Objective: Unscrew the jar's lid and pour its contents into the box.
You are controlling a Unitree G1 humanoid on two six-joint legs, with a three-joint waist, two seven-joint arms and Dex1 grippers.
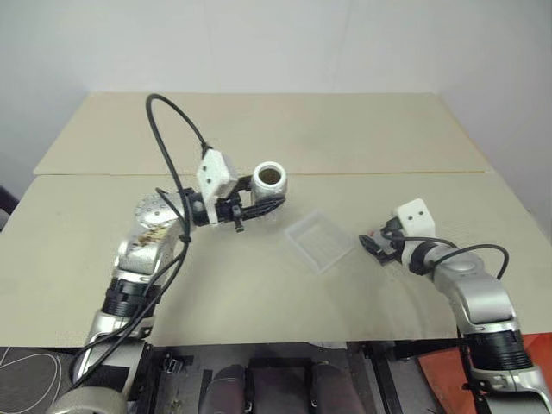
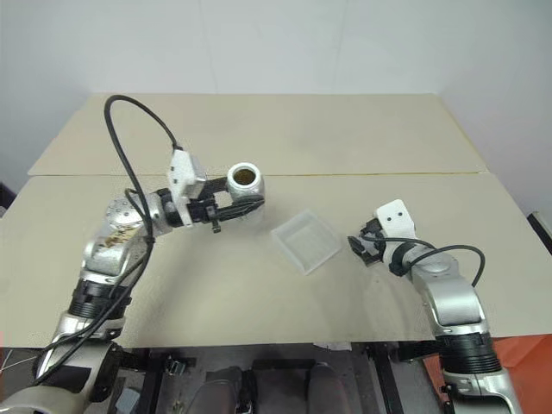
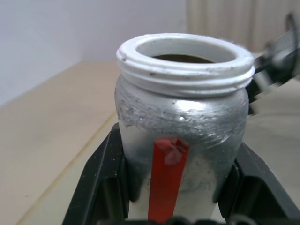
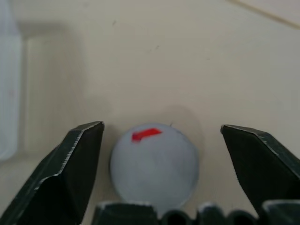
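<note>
The clear box lies on the table between the arms, light and easily nudged. The left gripper is clenched around the open jar, stiff plastic, probably light, best held mid-wall. The lid lies flat between the right gripper's released jaws.

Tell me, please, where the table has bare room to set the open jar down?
The table is bare along its near edge, in front of the clear box, and across the far half behind the jar held in the left pincer. It is crowded to the box's right, where the lid lies between the open right pincer fingers.
</note>
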